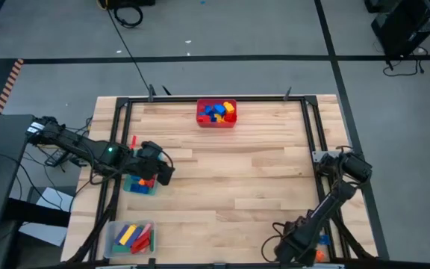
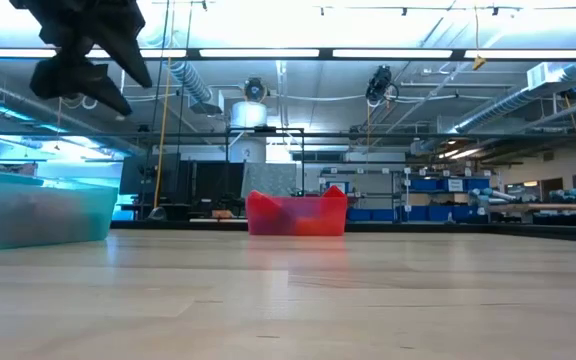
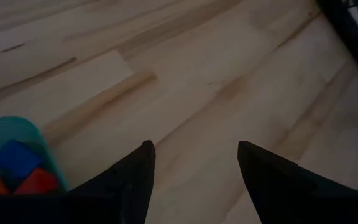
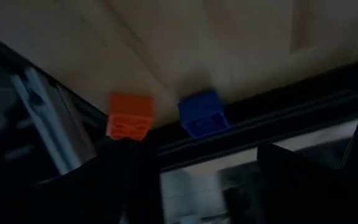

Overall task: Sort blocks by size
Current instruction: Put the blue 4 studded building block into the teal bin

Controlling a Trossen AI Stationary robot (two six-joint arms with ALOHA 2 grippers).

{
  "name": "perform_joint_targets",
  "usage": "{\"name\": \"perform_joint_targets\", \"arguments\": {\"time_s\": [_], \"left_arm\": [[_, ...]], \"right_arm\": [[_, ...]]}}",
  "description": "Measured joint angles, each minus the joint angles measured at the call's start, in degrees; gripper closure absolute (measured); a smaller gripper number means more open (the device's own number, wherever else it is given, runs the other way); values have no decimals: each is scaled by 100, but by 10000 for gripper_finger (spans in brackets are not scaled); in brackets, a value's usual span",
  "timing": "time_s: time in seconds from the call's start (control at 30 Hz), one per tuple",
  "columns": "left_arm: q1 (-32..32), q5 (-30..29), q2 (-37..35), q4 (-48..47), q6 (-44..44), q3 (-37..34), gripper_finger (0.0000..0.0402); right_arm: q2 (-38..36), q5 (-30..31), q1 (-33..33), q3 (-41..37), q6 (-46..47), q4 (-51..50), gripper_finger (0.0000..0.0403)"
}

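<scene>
Three bins sit on the wooden table (image 1: 230, 172). The red bin (image 1: 216, 113) at twelve o'clock, against the far edge, holds a heap of red, blue, yellow and orange blocks (image 1: 216, 111) too jumbled to count. The green bin (image 1: 139, 184) at nine o'clock shows at least three blocks in the left wrist view: one blue (image 3: 16, 158), one orange and one red. The clear bin (image 1: 130, 238) at about seven o'clock holds some five long bars (image 1: 134, 235) in yellow, blue, green and red. One thin red piece (image 1: 134, 141) lies alone on the table just beyond the green bin. Two more blocks, one orange (image 4: 130, 116) and one blue (image 4: 202, 114), lie side by side at the table's near edge around five o'clock. The left gripper (image 3: 194, 158) hangs just right of the green bin, fingers spread and empty. The right gripper (image 4: 197, 177) hovers low over those two edge blocks, fingers wide apart, holding nothing.
</scene>
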Motion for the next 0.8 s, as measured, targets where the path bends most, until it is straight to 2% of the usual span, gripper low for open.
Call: {"name": "perform_joint_targets", "arguments": {"time_s": [0.13,0.33,0.47,0.63,0.8], "left_arm": [[0,-6,0,192,4,0,165],[0,-6,0,514,4,0,165],[0,-6,0,713,4,0,165],[0,-4,2,961,4,0,165],[0,-6,2,1051,4,0,165]], "right_arm": [[-1,163,224,-129,-358,228,56],[2,-73,540,-431,-657,555,66],[2,-128,701,-564,-770,572,74],[2,-184,842,-812,-784,1059,82],[-9,-21,909,-1066,-698,1148,92]]}}
